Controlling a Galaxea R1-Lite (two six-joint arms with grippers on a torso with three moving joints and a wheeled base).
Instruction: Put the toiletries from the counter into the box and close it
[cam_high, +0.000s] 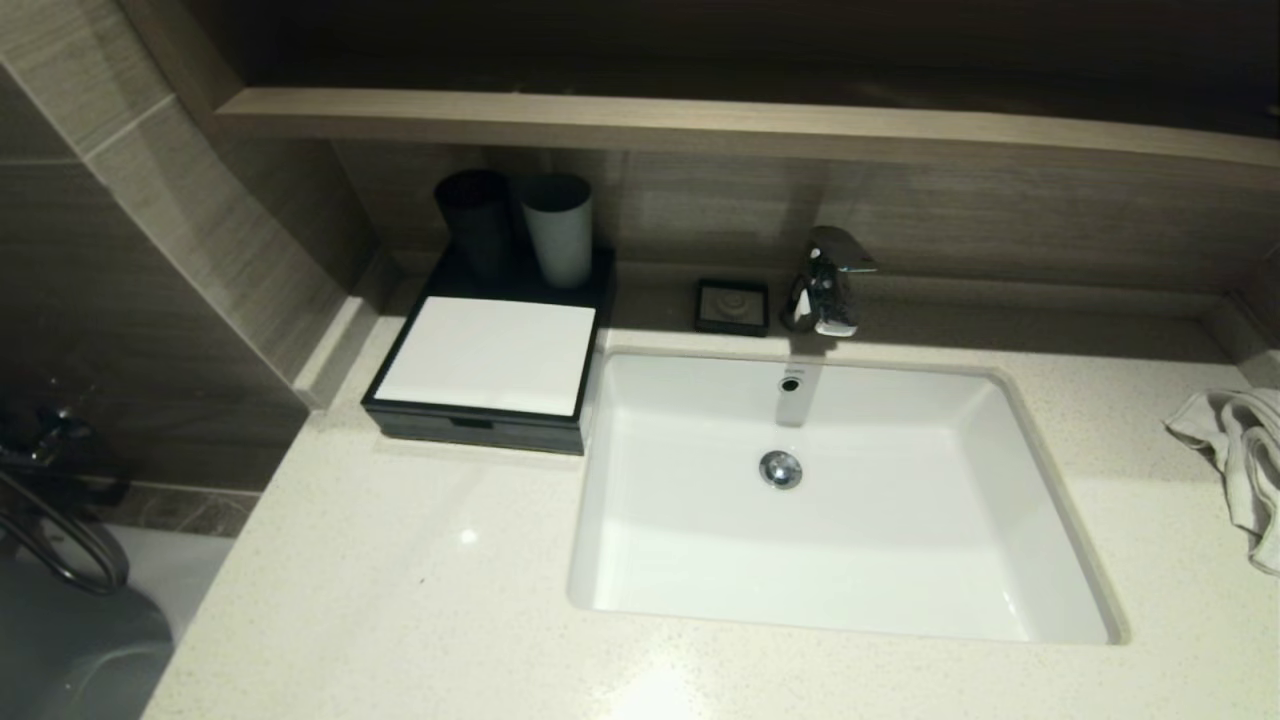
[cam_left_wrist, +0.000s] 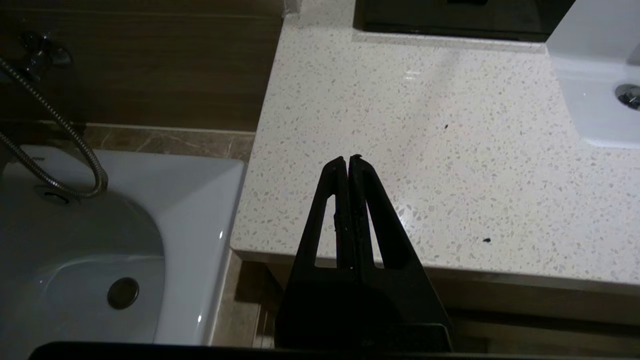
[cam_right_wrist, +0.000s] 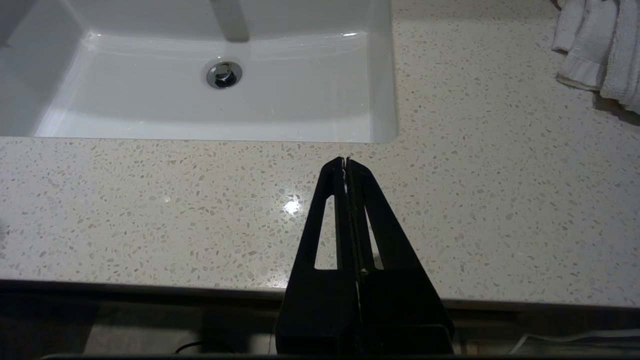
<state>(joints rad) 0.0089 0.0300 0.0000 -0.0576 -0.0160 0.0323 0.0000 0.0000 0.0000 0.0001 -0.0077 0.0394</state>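
Dim, warm light from overhead. Glare spots on counter (cam_high: 470, 535) near-left & by sink (cam_high: 640, 560) rim. Far wall under shelf (cam_high: 700, 125) in deep shadow. Imgs sharp, edges darker.

No readable text anywhere in these views.

Only two faint traces of lettering show. One is a tiny dark mark just above the overflow hole on the back wall of the sink (cam_high: 850, 420), too small to make out. The other, in the left wrist view, is a small blurred mark on the rim of the white bathtub (cam_left_wrist: 190, 170) near the shower hose (cam_left_wrist: 60, 145), also illegible. The white top panel of the box (cam_high: 490, 355) is blank.
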